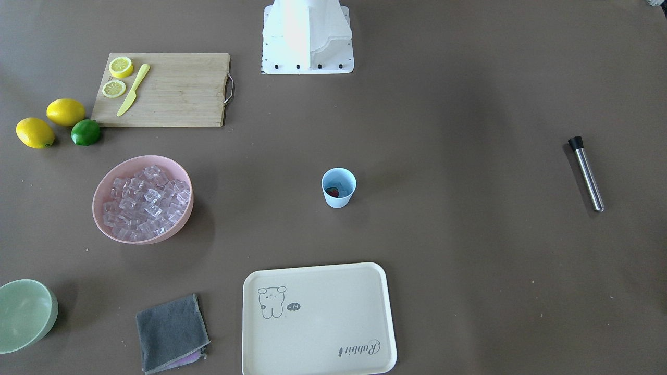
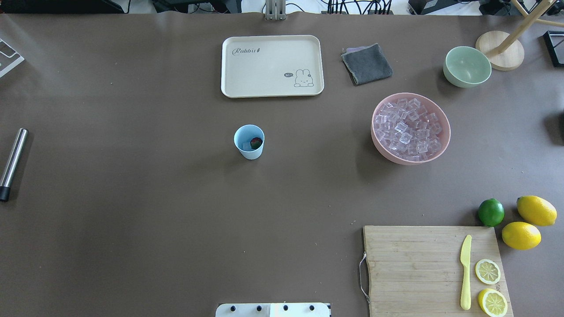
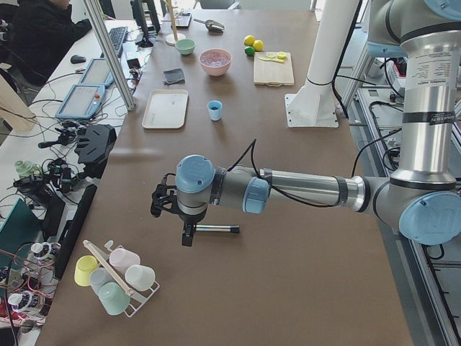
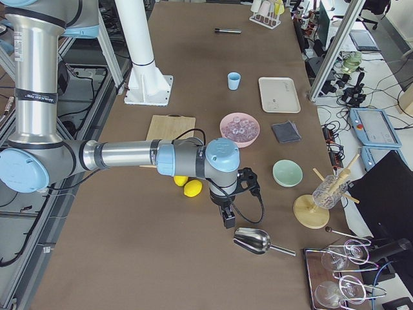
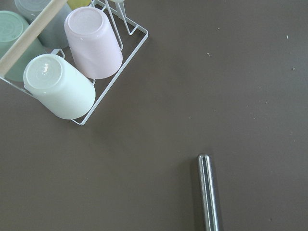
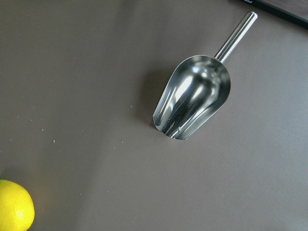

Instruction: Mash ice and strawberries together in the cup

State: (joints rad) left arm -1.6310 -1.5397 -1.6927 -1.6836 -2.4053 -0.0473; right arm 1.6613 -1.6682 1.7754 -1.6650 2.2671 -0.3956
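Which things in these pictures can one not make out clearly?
- Left hand, right hand: seen only in the side views; open or shut cannot be told.
- Ice in the cup: too small to count, overhead view.
- Metal rod: cut off by the bottom edge, left wrist view.

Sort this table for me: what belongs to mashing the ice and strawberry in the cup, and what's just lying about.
For the job: cup; strawberry and ice inside it; steel muddler, probably the masher.

Lying about: pink bowl of spare ice, tray, grey cloth, green bowl, cutting board, knife, lemons, lime, scoop.
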